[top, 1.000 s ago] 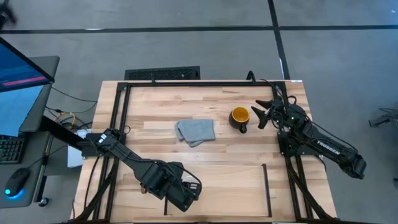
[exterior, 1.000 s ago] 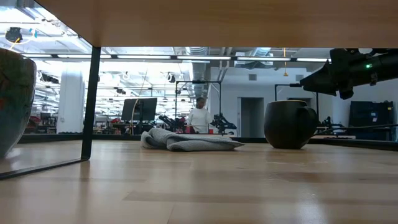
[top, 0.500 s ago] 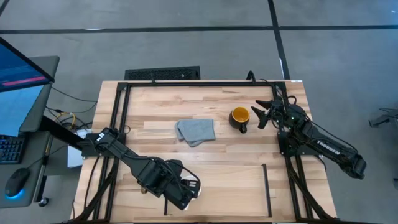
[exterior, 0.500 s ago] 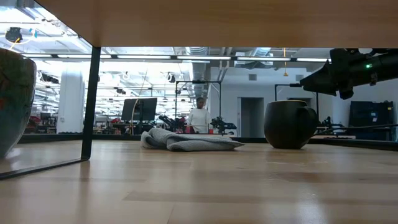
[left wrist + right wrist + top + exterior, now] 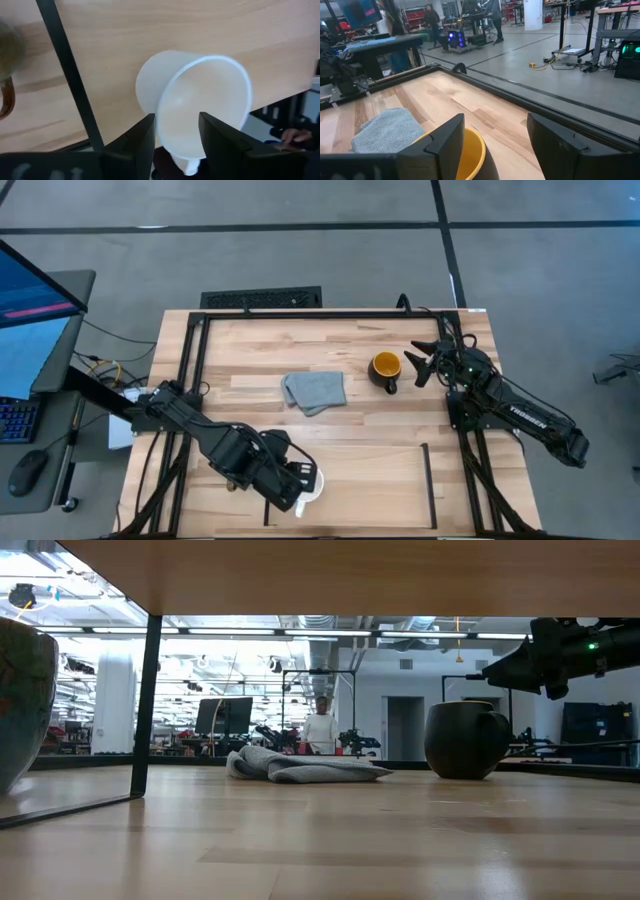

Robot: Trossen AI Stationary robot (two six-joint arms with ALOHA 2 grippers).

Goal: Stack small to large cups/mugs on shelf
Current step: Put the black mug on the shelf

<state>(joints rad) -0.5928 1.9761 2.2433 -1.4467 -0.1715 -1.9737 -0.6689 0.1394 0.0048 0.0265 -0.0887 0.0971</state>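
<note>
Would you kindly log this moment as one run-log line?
left gripper: part open above white mug at shelf | right gripper: open beside dark mug | grey cloth: mid-table

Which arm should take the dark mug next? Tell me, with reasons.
Right. The right gripper hovers beside the dark mug, jaws open; the left gripper is far off at the white mug on the shelf.

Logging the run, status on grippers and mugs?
Left gripper part open above white mug by shelf bar. Right gripper open beside dark mug. Cloth clear.
</note>
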